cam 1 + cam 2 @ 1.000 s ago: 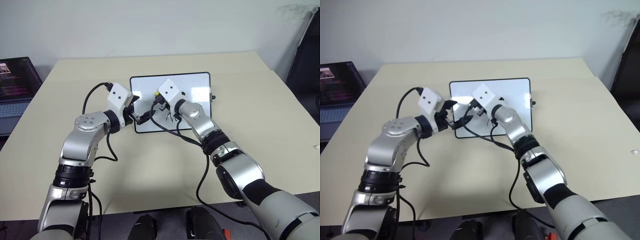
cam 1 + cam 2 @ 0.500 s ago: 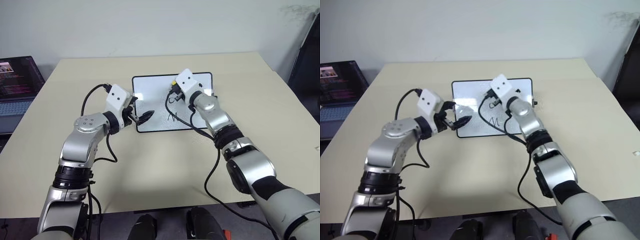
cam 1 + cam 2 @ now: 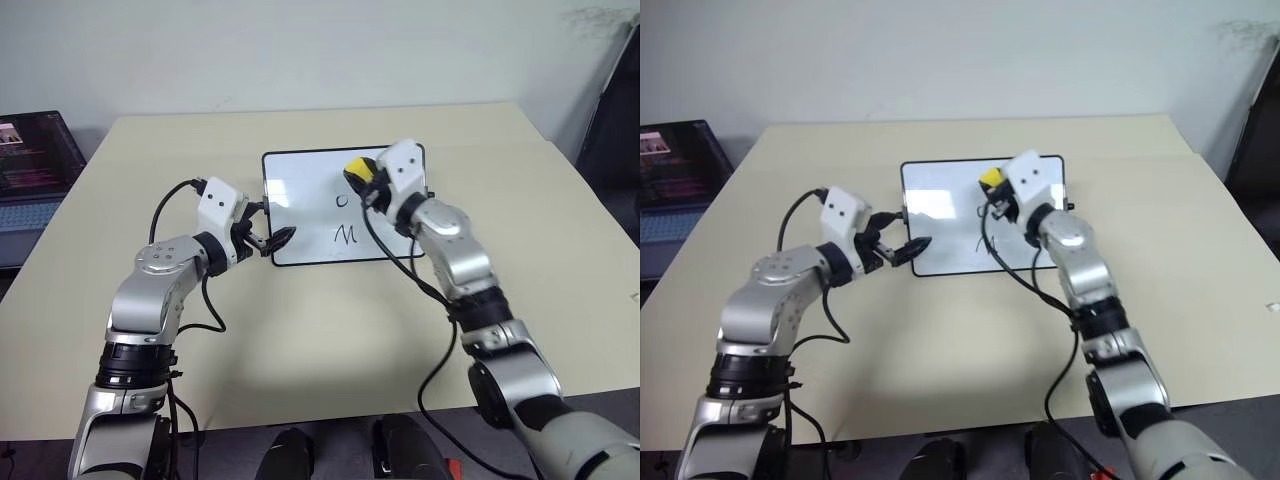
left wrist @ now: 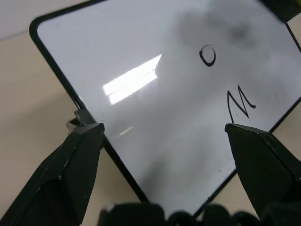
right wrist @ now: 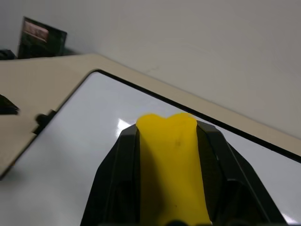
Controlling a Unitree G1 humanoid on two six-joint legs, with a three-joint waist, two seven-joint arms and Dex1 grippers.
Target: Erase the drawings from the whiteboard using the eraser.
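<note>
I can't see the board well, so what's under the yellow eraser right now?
The eraser hangs over the whiteboard's top; whatever lies beneath is covered. Below it, the "o" and zigzag show.

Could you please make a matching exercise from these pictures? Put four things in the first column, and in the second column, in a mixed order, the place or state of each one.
Things:
1. eraser
2. whiteboard
3. laptop
4. left claw

Places or states:
A. open, at the board's left edge
B. flat on the table, with marks on it
C. pinched in the right claw
D. beside the table, far left

Pairs: 1-C, 2-B, 3-D, 4-A
</note>
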